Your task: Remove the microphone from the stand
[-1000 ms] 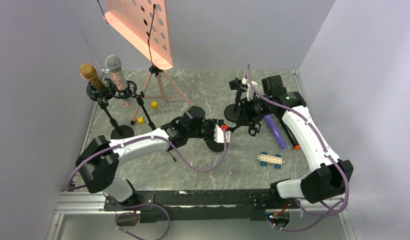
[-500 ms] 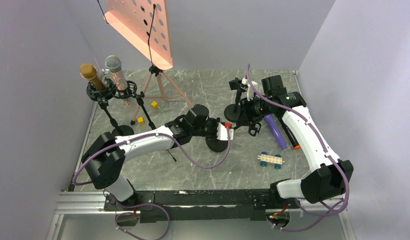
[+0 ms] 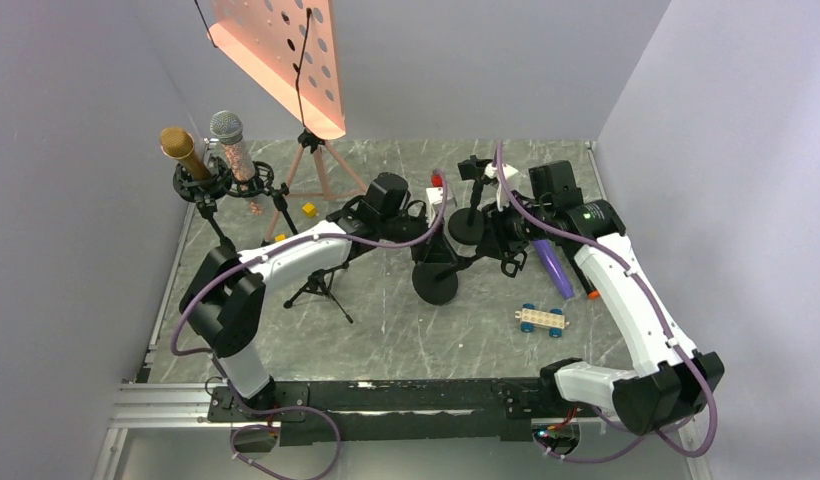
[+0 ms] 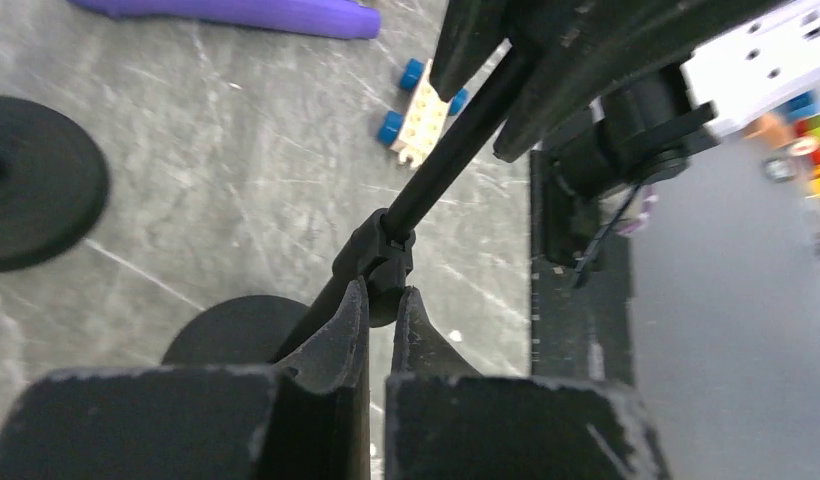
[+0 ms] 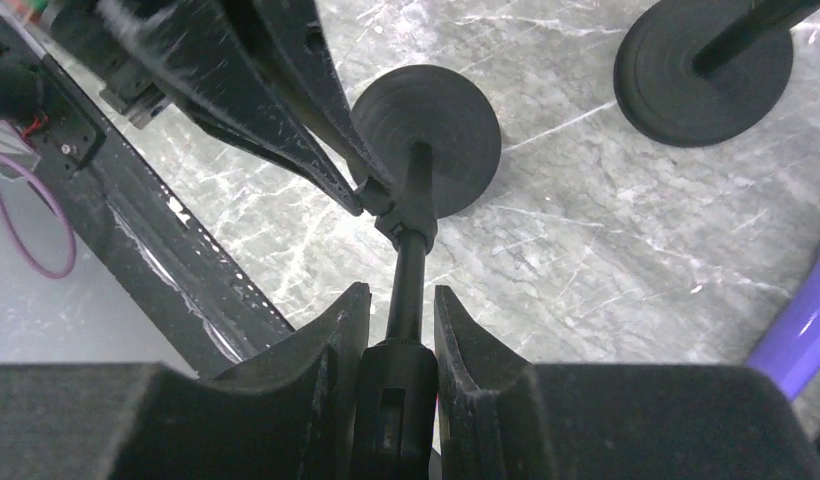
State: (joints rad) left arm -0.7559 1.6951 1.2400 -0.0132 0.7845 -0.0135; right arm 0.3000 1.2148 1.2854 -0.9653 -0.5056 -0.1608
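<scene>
So, gold microphone (image 3: 179,148): in a holder, far left.
Silver microphone (image 3: 229,135): beside it, likewise.
Left gripper (image 4: 382,295): pinched shut on stand (image 4: 451,144) collar.
Right gripper (image 5: 401,300): clamping stand's thick black top; microphone or clip, unclear.

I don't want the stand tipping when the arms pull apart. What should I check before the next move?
1. Left gripper shut on the stand's collar: ok.
2. Right gripper clamped on the upper pole: ok.
3. Stand base flat on the table: cannot tell.
4. Second stand's base apart from this one: ok.
5. Microphone seated in this stand: cannot tell; none shows, and a purple object lies on the table.
</scene>
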